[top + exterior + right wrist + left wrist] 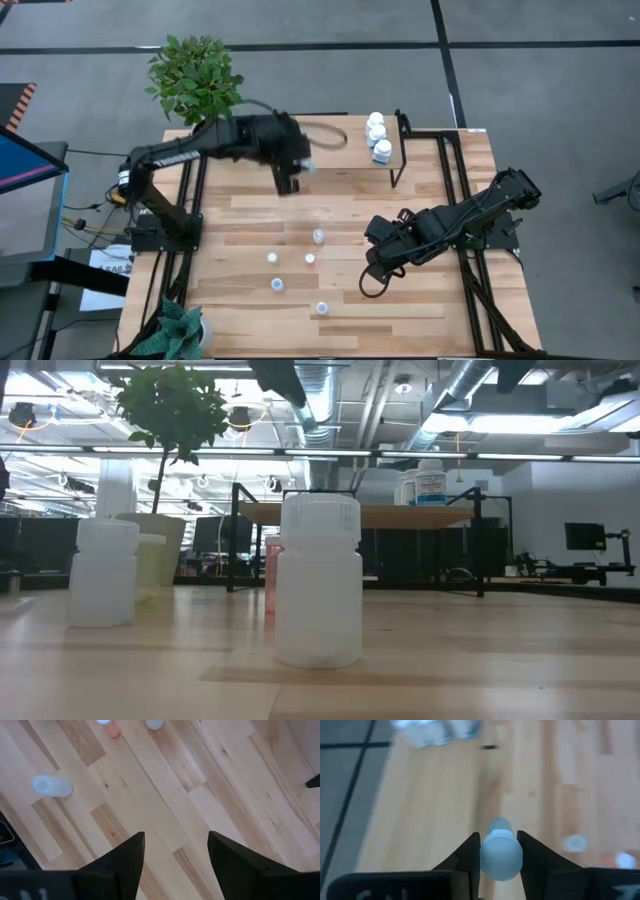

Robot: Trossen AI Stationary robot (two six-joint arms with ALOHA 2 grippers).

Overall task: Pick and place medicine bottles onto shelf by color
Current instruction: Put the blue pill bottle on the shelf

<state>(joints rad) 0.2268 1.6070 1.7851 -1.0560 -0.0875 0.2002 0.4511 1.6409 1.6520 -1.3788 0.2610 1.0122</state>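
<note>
On the shelf (420, 138) stand three white bottles (377, 136); left end effector (499, 851) grips one vial (500, 854).

The left arm reaches across the table's far side, its left gripper (500, 851) pointing down with both fingers (468, 857) clamped on a small bottle (501, 856). The right arm rests folded low, its right gripper (175, 851) spread wide, holding nothing.

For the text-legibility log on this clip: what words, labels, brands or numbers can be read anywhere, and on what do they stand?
No text here can be read for certain.
White lettering along the dark left arm: too small to read.
Blue-and-white label on the white medicine bottle on the wood-topped shelf: blurred.
White marks at the base of the left gripper: cut off, unreadable.
Paper sheet under the table's left edge: print too small.
</note>
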